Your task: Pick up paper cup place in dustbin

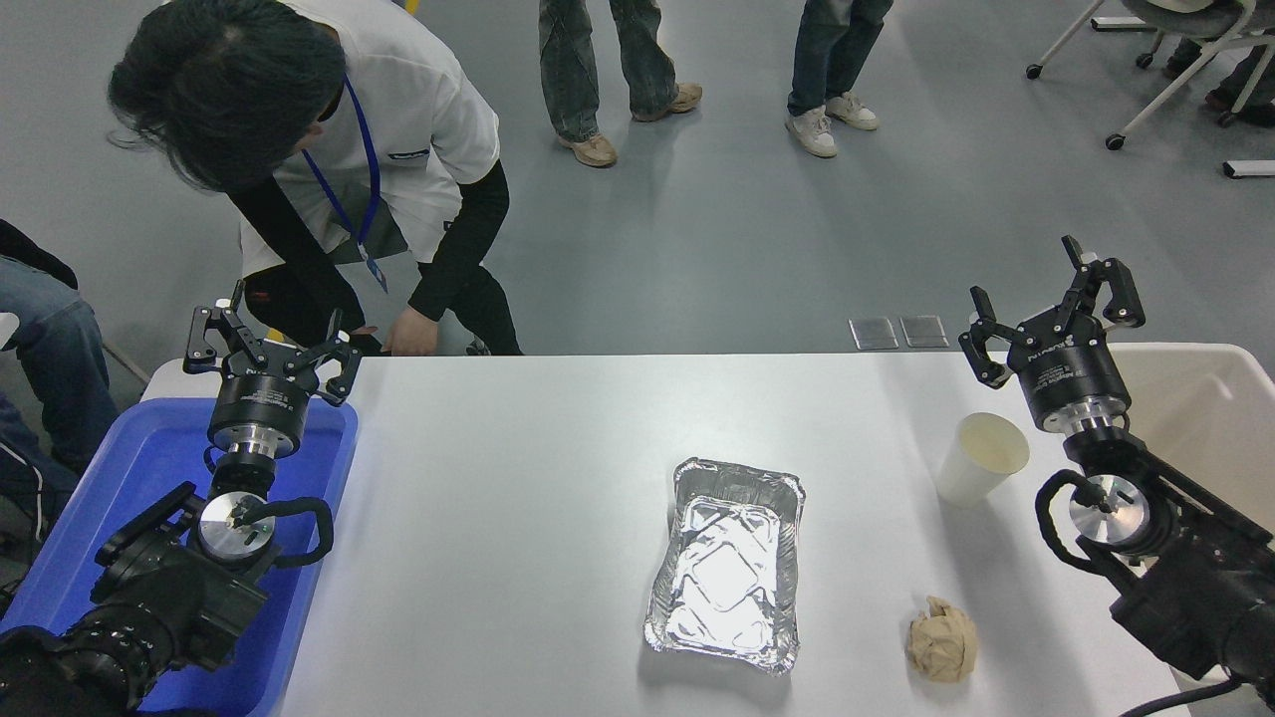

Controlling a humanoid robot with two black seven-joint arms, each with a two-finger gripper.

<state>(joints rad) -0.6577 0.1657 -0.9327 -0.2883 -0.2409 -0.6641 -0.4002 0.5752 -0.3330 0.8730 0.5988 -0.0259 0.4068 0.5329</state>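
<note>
Head view, taken from high on robot's side of white table (518,558). Landmark chosen: foil tray (725,563), near table centre. Paper cup (980,459) stood upright to right of tray and a little farther back, mouth open, apparently empty, resting on table, untouched. Right gripper (1054,304) hovered just right of cup and beyond it, jaws spread apart, holding nothing, not in contact with cup. Dustbin (1195,398) sat far right of tray at table's right edge, partly hidden behind right arm; contents not visible. Crumpled tan paper ball (942,639) lay right of tray, nearer camera than cup. Left gripper (269,349) parked far left of tray over blue tub (319,518), jaws apart, empty. Person in white top and blue lanyard (354,169) bent over beyond table, up-left of tray; other legs farther back. Judged progress: nothing done yet; cup not grasped, lift, carry to dustbin and release all remaining. Writing: small white print on both gripper bodies, too small to read; dark patch with lettering on person's chest, illegible. No brand or label seen on cup, tray or tubs.
</note>
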